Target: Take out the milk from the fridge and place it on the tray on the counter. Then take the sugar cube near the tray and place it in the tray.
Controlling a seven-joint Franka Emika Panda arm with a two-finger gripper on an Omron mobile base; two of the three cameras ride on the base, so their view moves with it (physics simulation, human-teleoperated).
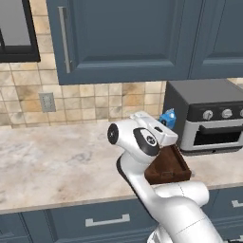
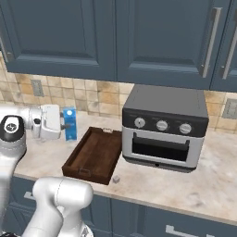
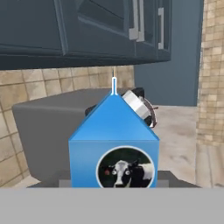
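My gripper (image 2: 65,124) is shut on the milk (image 2: 70,123), a small blue gable-top carton held upright in the air over the counter (image 2: 208,185). In the left base view the milk (image 1: 168,117) peeks out behind my white hand. In the hand view the milk (image 3: 113,144) shows a round cow picture on its front. The dark brown tray (image 2: 95,155) lies empty just right of and below the carton, and the tray (image 1: 167,166) is partly hidden by my arm. The sugar cube (image 2: 116,178) sits on the counter by the tray's near right corner.
A grey toaster oven (image 2: 162,129) stands right beside the tray, against the tiled wall, and the toaster oven (image 1: 209,118) also sits at the right of the left base view. Dark blue wall cabinets (image 2: 115,37) hang overhead. The counter (image 1: 57,161) stretches bare to the left.
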